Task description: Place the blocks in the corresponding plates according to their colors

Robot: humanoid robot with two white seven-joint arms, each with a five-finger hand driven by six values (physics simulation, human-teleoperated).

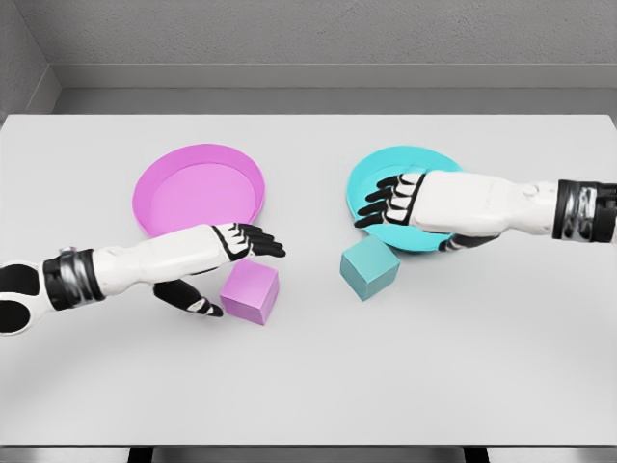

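A magenta plate (174, 164) lies left of the table's middle and a cyan plate (371, 169) right of it. A magenta block (251, 292) rests on the table just in front of the magenta plate. My left hand (227, 270) hovers at the block's left side, fingers spread above it and thumb low beside it, holding nothing. A cyan block (369, 267) sits in front of the cyan plate. My right hand (390, 200) is stretched flat over the cyan plate, open, behind and above the cyan block.
The white table (308, 386) reaches to a grey wall at the back and ends at a front edge near the bottom of the picture.
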